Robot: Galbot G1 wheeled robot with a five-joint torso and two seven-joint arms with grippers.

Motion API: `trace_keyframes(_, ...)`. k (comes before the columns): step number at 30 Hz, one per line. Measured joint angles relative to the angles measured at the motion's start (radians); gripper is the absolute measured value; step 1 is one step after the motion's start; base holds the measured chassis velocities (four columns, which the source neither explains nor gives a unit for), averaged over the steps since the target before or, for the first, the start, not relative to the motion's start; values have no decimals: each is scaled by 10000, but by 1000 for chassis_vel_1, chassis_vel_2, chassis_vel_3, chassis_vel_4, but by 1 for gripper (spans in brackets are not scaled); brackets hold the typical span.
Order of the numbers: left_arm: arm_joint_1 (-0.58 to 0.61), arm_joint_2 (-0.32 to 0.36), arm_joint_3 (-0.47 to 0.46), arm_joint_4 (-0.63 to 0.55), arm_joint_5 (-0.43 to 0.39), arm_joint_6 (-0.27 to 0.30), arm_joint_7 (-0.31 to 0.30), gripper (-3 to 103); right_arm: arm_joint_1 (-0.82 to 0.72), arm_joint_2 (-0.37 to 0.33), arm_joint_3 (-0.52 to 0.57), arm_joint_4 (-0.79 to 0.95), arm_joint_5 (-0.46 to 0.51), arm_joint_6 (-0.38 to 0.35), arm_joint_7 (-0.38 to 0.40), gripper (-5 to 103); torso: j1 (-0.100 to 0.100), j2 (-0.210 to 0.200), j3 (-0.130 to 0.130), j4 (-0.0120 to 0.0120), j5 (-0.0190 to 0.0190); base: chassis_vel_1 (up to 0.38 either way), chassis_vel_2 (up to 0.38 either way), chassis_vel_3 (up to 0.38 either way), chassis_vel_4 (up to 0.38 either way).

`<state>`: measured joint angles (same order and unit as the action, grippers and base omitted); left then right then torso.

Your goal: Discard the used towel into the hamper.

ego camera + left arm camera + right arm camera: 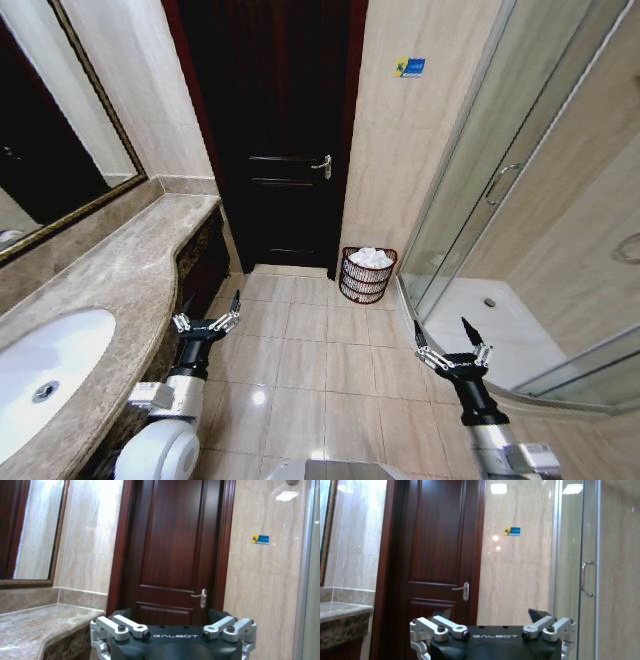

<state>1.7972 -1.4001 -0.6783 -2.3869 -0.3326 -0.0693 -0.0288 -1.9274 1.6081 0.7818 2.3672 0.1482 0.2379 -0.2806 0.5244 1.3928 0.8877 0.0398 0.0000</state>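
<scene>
The hamper (367,283), a small round dark openwork basket, stands on the floor against the wall between the door and the shower. A white towel (371,258) lies bunched inside it, reaching to its rim. My left gripper (211,302) hangs open and holds nothing, low beside the vanity and well short of the hamper. My right gripper (442,330) is also open with nothing between its fingers, near the shower's edge and this side of the hamper. In the wrist views the left gripper (170,617) and the right gripper (490,614) point towards the door.
A marble vanity counter (120,290) with a white sink (45,370) and a framed mirror (50,130) runs along the left. A dark wooden door (275,130) stands shut ahead. A glass shower enclosure (500,200) with a curved base takes up the right. Tiled floor (320,350) lies between.
</scene>
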Motion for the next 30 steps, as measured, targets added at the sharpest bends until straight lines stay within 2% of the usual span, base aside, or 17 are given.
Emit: trace_keyframes(30, 0, 0, 0, 0, 0, 0, 0, 100, 0, 0, 0, 0, 0, 0, 0, 100, 0, 0, 0, 0, 0, 0, 0, 0, 0)
